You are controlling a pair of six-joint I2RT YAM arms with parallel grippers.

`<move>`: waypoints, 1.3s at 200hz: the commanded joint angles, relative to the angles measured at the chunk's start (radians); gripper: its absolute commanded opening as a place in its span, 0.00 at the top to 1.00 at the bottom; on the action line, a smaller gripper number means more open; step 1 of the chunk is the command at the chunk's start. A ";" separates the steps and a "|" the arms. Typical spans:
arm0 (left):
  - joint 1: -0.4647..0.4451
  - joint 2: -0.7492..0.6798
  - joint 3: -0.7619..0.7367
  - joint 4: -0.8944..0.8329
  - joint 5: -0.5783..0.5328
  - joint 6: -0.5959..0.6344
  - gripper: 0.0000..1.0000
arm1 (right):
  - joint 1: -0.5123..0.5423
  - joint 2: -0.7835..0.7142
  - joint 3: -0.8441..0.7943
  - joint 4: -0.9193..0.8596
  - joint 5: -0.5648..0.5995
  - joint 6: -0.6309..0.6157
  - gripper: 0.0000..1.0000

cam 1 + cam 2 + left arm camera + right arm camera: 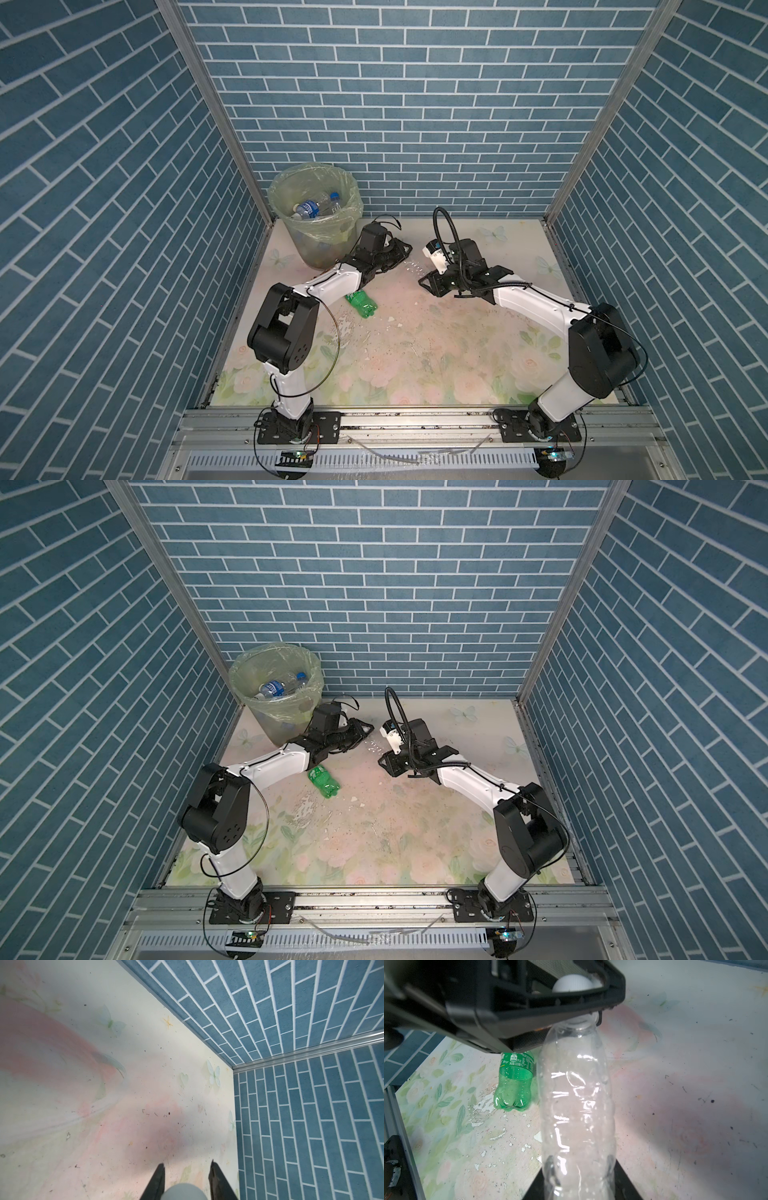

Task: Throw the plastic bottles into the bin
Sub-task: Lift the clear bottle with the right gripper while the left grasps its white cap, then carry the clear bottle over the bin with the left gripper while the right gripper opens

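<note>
Handover at mid-frame in both top views, apparently: clear bottle [577,1095] clamped at the cap end by the left gripper [187,1165], the right gripper opening at the base. Fully release the right jaws only once the neck hold looks firm, then carry high over the bin [307,245], upper left; leave the green bottle [360,305] lying mid-frame for later.

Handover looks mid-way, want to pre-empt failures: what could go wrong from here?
1. The left gripper is shut on the clear bottle and the right gripper is opening; moving before the right one releases could twist it.
2. Left grips only the cap end; it may slip before the bin.
3. The green bottle lies by the left forearm; may get knocked.
</note>
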 commanded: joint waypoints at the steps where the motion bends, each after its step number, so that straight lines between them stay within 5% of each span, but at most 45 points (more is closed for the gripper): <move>1: -0.006 -0.004 0.059 -0.016 0.014 0.044 0.73 | 0.004 -0.034 0.063 -0.025 -0.011 -0.014 0.51; 108: 0.027 -0.125 0.338 -0.412 -0.130 0.437 0.78 | 0.004 -0.163 0.085 0.033 0.026 -0.004 0.01; 201: 0.171 -0.115 0.874 -0.613 -0.453 0.832 0.77 | 0.005 -0.142 0.200 0.046 0.005 0.005 0.01; 260: 0.241 -0.189 0.993 -0.449 -0.603 0.982 0.78 | 0.005 -0.144 0.174 0.053 0.005 0.023 0.01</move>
